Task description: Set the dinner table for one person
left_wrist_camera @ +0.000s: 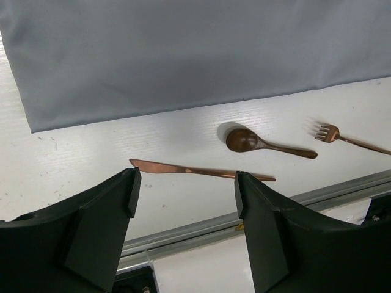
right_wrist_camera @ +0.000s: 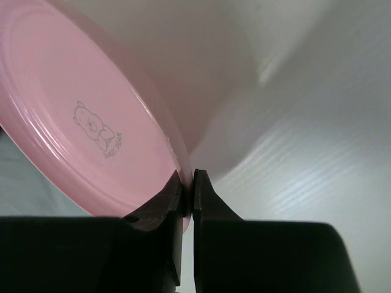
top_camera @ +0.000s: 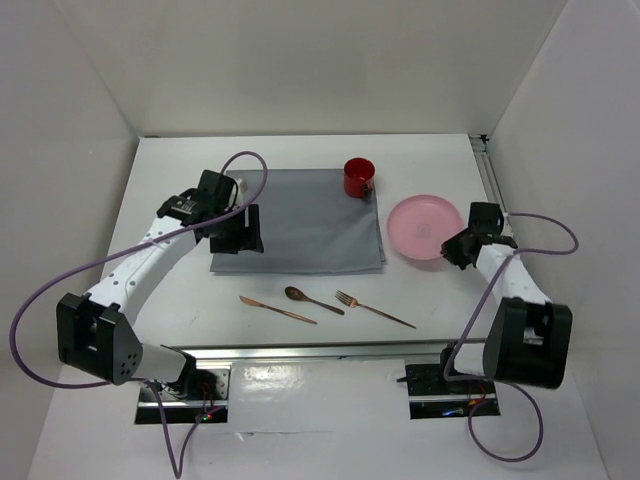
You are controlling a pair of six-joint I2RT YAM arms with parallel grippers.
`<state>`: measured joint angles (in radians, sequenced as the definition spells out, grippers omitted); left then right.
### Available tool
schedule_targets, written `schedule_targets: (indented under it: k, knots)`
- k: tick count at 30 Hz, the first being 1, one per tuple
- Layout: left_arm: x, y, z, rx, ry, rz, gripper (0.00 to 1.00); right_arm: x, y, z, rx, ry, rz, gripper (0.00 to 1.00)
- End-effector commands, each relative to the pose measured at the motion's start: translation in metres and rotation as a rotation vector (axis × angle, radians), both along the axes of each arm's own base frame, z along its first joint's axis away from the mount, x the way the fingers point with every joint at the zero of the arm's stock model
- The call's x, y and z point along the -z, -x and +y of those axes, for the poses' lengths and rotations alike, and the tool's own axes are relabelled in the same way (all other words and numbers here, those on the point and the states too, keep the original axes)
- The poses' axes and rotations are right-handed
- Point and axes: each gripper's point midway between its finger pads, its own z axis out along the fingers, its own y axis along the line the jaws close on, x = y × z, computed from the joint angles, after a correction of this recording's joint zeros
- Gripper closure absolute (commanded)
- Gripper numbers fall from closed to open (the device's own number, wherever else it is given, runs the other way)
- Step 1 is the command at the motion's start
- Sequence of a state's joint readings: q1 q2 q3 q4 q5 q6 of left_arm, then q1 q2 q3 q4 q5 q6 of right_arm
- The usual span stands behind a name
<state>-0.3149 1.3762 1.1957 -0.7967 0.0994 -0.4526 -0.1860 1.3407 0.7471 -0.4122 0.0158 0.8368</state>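
Observation:
A pink plate is held above the white dinner table to the right of a grey cloth. My right gripper is shut on the plate's near right rim. A red mug stands on the cloth's far right corner. A copper knife, spoon and fork lie in a row near the front. My left gripper hovers open over the cloth's left edge, holding nothing.
A metal rail runs along the table's near edge, another along the right side. White walls enclose the table on three sides. Purple cables loop from both arms.

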Motion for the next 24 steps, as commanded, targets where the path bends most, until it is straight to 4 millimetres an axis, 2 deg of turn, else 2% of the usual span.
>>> schedule_targets:
  k: [1,2,3,4,6,7,8,9,11,12,13,14,15,16,17,18,19,21,22,24]
  knots:
    - [-0.009,0.000,-0.002,-0.024,0.018,-0.034,0.20,-0.069,-0.008,-0.017,0.006,0.142,-0.161,1.00]
    - [-0.009,-0.001,-0.001,-0.039,0.014,-0.034,0.17,-0.084,-0.011,-0.020,0.000,0.169,-0.201,1.00]
    - [-0.009,-0.002,0.002,-0.048,0.001,-0.038,0.17,-0.114,-0.019,-0.014,-0.031,0.189,-0.280,1.00]
    - [-0.011,-0.005,0.008,-0.094,-0.021,-0.054,0.14,-0.123,-0.023,-0.008,-0.083,0.211,-0.299,1.00]
    - [-0.013,-0.007,0.013,-0.124,-0.046,-0.072,0.06,-0.149,-0.038,0.021,-0.192,0.196,-0.355,1.00]
    - [-0.012,-0.011,0.021,-0.180,-0.080,-0.086,0.03,-0.152,-0.043,0.037,-0.257,0.188,-0.353,1.00]
    - [-0.012,-0.009,0.028,-0.215,-0.100,-0.089,0.00,-0.154,-0.046,0.071,-0.357,0.162,-0.353,1.00]
    - [-0.016,-0.010,0.039,-0.296,-0.129,-0.113,0.00,-0.159,-0.058,0.092,-0.424,0.164,-0.360,1.00]
    - [-0.021,-0.008,0.047,-0.344,-0.147,-0.129,0.00,-0.157,-0.064,0.135,-0.550,0.139,-0.362,1.00]
    - [-0.029,-0.005,0.050,-0.359,-0.140,-0.151,0.00,-0.167,-0.066,0.169,-0.659,0.090,-0.388,1.00]
    - [-0.033,-0.005,0.053,-0.370,-0.132,-0.165,0.00,-0.146,-0.074,0.188,-0.708,0.061,-0.331,1.00]
    - [-0.039,-0.004,0.056,-0.392,-0.117,-0.179,0.00,-0.143,-0.077,0.202,-0.753,0.050,-0.323,1.00]
    - [-0.041,-0.003,0.056,-0.394,-0.108,-0.193,0.00,-0.138,-0.076,0.226,-0.810,0.032,-0.312,1.00]
    - [-0.049,-0.001,0.059,-0.413,-0.082,-0.213,0.00,-0.127,-0.086,0.240,-0.834,0.021,-0.284,1.00]
    - [-0.052,0.000,0.057,-0.408,-0.051,-0.209,0.00,-0.123,-0.093,0.251,-0.855,0.006,-0.293,1.00]
    - [-0.052,0.001,0.058,-0.397,-0.043,-0.216,0.00,-0.128,-0.098,0.264,-0.880,-0.046,-0.302,1.00]
    - [-0.054,0.003,0.054,-0.374,-0.028,-0.218,0.00,-0.107,-0.102,0.274,-0.890,-0.070,-0.251,1.00]
    - [-0.053,0.006,0.053,-0.357,-0.024,-0.214,0.00,-0.097,-0.112,0.285,-0.891,-0.081,-0.250,1.00]
    - [-0.051,0.009,0.054,-0.356,-0.030,-0.201,0.00,-0.084,-0.122,0.292,-0.885,-0.098,-0.225,1.00]
    - [-0.049,0.011,0.055,-0.348,-0.041,-0.192,0.00,-0.069,-0.125,0.300,-0.879,-0.113,-0.175,1.00]
